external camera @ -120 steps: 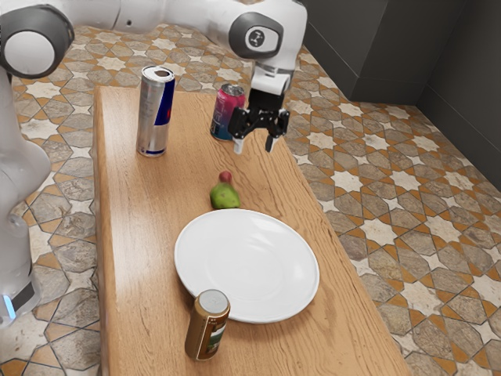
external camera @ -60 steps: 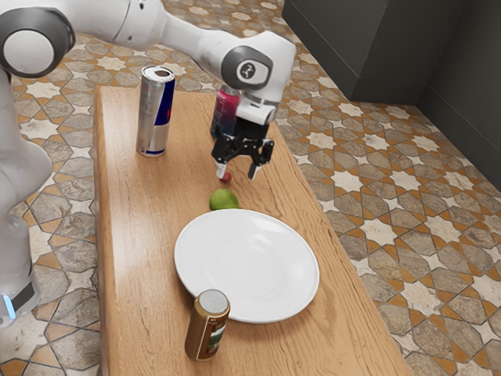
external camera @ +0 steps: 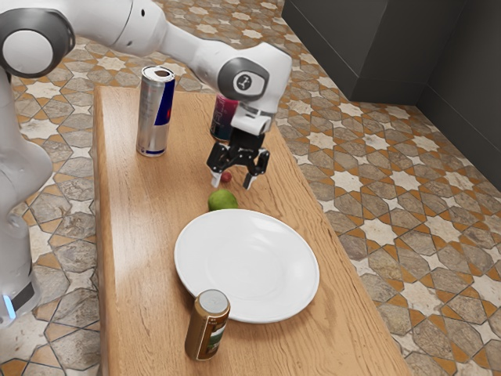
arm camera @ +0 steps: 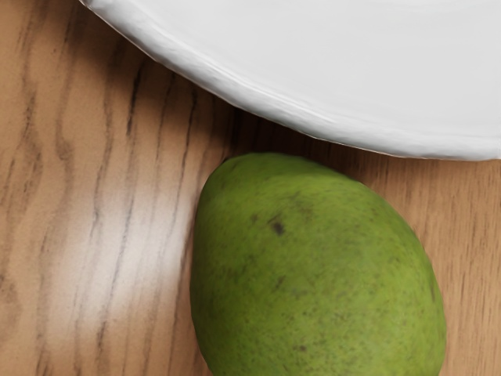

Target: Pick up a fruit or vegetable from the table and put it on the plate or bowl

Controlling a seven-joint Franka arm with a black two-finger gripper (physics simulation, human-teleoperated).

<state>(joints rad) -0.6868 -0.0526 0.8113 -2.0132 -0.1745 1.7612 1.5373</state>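
A green mango with a separate small red fruit behind it lies on the wooden table, just behind the rim of a white plate. My gripper hangs open above and just behind the mango, fingers spread and pointing down, touching nothing. In the wrist view the mango lies close under my hand, with the plate's rim curving just beyond it.
A tall silver and blue can stands at the table's back left. A pink can stands behind my hand. A brown jar stands at the plate's front edge. The table's right edge is close.
My hand has come down and toward the exterior view's left, from beside the pink can to above and just behind the mango. The fingers have stayed open.
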